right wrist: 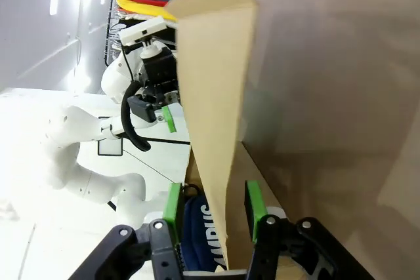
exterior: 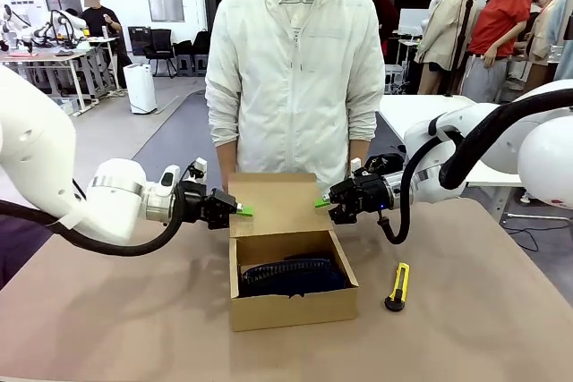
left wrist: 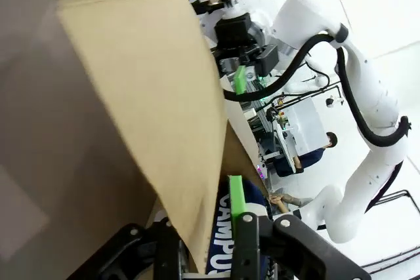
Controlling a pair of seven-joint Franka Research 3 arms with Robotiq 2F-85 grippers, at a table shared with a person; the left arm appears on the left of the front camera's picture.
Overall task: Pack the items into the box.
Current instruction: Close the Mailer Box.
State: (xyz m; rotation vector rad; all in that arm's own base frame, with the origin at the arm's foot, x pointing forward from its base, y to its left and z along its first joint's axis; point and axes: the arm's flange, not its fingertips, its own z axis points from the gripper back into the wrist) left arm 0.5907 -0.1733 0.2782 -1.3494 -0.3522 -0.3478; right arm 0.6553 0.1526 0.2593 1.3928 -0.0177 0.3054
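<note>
Pinching the lid (exterior: 276, 203) at both edges, left gripper (exterior: 243, 210) and right gripper (exterior: 320, 204) clamped; I'm closing the box (exterior: 295, 306) next, swinging together.

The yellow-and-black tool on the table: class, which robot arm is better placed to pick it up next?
The right: the tool lies on the right gripper's side of the box, though both grippers currently pinch the lid.

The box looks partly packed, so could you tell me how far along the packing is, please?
Done: the navy bundle lies inside the box. In hand: the left gripper and right gripper each pinch a side edge of the upright flap lid. Left: the black and yellow tool lies on the table beside the box, and the lid is not yet shut.
</note>
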